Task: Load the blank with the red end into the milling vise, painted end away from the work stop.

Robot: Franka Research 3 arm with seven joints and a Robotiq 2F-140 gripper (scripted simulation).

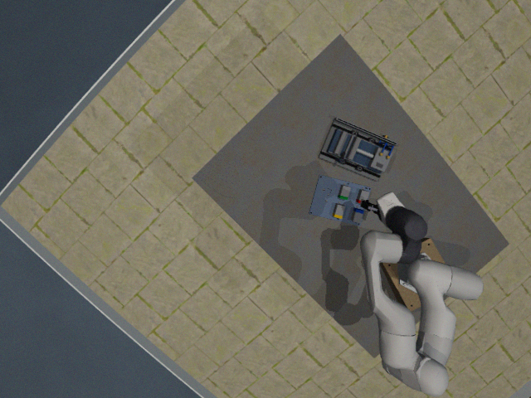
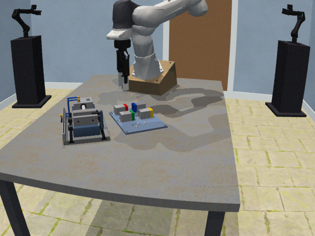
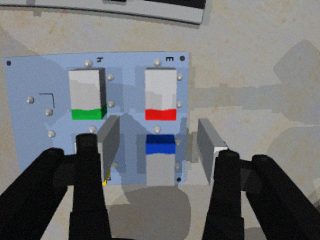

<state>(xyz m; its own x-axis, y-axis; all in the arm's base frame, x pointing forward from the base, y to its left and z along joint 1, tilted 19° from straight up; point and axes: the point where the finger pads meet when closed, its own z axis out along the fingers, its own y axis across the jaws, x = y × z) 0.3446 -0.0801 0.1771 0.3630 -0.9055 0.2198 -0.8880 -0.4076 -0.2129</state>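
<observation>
The red-ended blank (image 1: 363, 196) (image 2: 119, 109) (image 3: 160, 90) lies on the blue infeed plate (image 1: 317, 206) (image 2: 152, 125) (image 3: 125, 61), its red end facing the blue-ended blank (image 1: 358, 215) (image 2: 141, 106) (image 3: 160, 167). The green-ended blank (image 1: 345, 191) (image 2: 125, 116) (image 3: 86, 92) and yellow-ended blank (image 1: 338, 210) (image 2: 144, 113) lie beside them. My gripper (image 2: 122, 85) (image 3: 158, 132) is partly open and empty, pointing down, above the plate's robot-side edge. In the wrist view the left finger covers most of the yellow-ended blank. The vise's fixed jaw (image 2: 85, 121) stands across from the hosed block (image 1: 379, 164). The work stop is not clear.
The vise stands beside the infeed plate, on its own raised plate (image 3: 150, 12). Blue hoses (image 1: 385, 148) (image 2: 68, 105) rise at its hosed end. Small pale pegs stand around the blanks. The wooden robot base (image 2: 144, 87) is behind the gripper.
</observation>
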